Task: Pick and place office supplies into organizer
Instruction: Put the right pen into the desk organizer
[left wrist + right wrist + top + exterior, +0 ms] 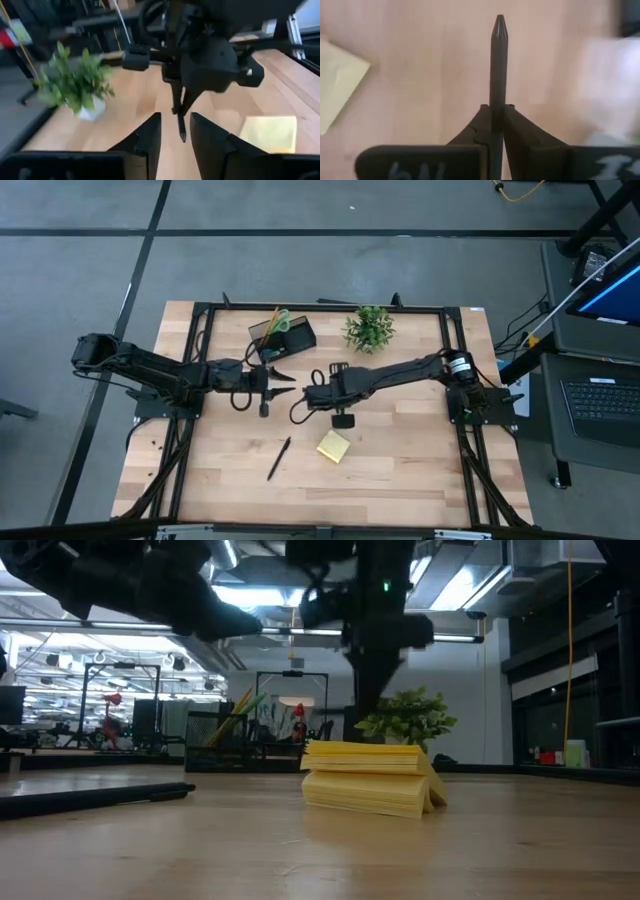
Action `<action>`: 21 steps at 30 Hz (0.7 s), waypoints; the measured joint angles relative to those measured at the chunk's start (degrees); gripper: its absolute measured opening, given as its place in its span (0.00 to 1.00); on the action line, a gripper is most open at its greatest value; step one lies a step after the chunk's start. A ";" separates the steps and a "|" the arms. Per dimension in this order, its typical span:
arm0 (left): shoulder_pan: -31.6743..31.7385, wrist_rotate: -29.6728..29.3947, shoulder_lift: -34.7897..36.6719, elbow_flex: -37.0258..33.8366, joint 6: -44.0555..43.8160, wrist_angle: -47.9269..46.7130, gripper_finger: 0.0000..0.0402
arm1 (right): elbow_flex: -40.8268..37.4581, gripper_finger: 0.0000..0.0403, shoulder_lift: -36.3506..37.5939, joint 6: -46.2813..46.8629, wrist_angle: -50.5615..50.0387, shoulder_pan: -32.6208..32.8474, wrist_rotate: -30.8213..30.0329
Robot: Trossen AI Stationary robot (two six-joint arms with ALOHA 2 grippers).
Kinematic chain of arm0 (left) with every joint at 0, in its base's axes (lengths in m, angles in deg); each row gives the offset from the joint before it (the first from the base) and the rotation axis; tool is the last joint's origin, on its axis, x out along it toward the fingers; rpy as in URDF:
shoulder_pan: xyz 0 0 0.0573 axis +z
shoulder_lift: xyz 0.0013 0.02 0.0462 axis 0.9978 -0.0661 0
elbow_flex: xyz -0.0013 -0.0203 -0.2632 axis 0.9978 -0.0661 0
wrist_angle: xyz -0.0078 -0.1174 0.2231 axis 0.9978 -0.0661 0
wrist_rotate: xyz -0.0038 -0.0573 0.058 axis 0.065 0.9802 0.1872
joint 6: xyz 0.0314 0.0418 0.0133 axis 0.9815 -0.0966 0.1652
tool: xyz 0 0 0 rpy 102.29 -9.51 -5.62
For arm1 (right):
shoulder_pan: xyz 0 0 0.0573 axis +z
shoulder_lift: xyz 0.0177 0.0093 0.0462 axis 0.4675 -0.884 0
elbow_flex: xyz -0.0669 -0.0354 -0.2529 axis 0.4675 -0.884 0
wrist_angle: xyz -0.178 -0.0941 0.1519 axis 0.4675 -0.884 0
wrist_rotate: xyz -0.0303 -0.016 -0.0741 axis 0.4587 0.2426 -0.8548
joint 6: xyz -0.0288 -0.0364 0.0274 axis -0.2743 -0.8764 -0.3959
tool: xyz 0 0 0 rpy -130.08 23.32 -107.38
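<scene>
- Right gripper [492,131], dark two-finger pincer at mid-table, clamped on a slim black plastic pen [498,65]; tip projecting straight out past the fingers, probably so it can drop endwise into a compartment.
- Left gripper [175,142], facing the right one at close range, fingers parted and empty; reads as a handover of the pen from right to left.
- Black rectangular organizer with dark translucent walls [283,336], at the table's back edge beside a small leafy green potted plant [369,328]; already holding green-handled scissors [281,319] and a thin wooden pencil [270,323], both leaning upright against the walls.
- Yellow sticky-note pad [334,445], soft stack with curling sheets, flat on the pale wooden table [420,470], just below the right gripper.
- Second black pen [279,458], smooth and narrow, lying at a slant near the pad, not yet collected.
</scene>
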 joint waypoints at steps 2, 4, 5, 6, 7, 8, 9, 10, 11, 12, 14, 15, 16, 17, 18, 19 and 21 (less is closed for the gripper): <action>0.00 0.00 0.00 0.00 2.48 1.33 0.26 | 1.65 0.08 0.88 -0.72 -0.94 0.00 -2.42; 0.12 -0.13 0.01 0.00 4.33 2.48 0.27 | 2.07 0.08 2.39 -1.01 -1.67 0.04 -4.83; 0.16 -0.43 0.02 0.00 5.16 3.00 0.28 | 2.05 0.08 3.36 -1.05 -1.89 0.04 -5.94; 0.22 -0.98 0.02 0.02 5.80 3.37 0.28 | 2.05 0.08 4.37 -1.00 -1.81 0.01 -6.75; 0.22 -1.35 0.02 0.00 6.38 4.01 0.28 | 1.90 0.08 5.55 -0.87 -1.64 -0.03 -7.42; 0.24 -1.48 0.02 0.00 7.00 4.96 0.28 | 1.61 0.08 6.85 -0.86 -1.39 -0.09 -7.57; 0.24 -1.46 0.02 0.02 7.80 5.69 0.28 | 1.38 0.08 7.96 -1.01 -0.46 -0.11 -7.65; 0.24 -1.46 0.02 0.02 8.55 6.48 0.28 | 1.04 0.08 9.23 -1.03 1.37 -0.13 -7.74; 0.24 -1.45 0.02 0.02 9.02 7.68 0.28 | 0.52 0.08 10.40 -1.16 2.83 -0.11 -7.72; 0.22 -1.39 0.03 0.02 9.44 8.98 0.28 | 0.12 0.08 11.40 -1.47 3.82 -0.07 -7.71; 0.24 -0.53 0.04 0.07 9.60 9.88 0.28 | -0.18 0.08 13.41 -2.12 5.59 -0.07 -7.66; 0.30 0.02 0.02 0.04 9.62 9.96 0.28 | -0.18 0.08 14.38 -2.47 5.89 -0.04 -7.68; 0.39 0.27 0.02 0.05 9.66 10.15 0.28 | -0.20 0.08 15.34 -2.67 6.36 -0.02 -7.65; 0.46 0.44 0.02 0.05 9.84 10.24 0.28 | -0.19 0.08 15.96 -2.75 7.34 0.07 -7.67; 0.46 0.59 0.02 0.04 10.13 10.27 0.29 | -0.18 0.08 16.55 -2.80 8.34 0.19 -7.68; 0.48 0.86 0.02 0.04 10.57 10.27 0.29 | -0.18 0.08 16.87 -3.13 8.66 0.24 -7.65; 0.47 1.67 0.02 0.04 11.14 10.68 0.29 | -0.19 0.08 17.09 -4.14 9.95 0.39 -7.50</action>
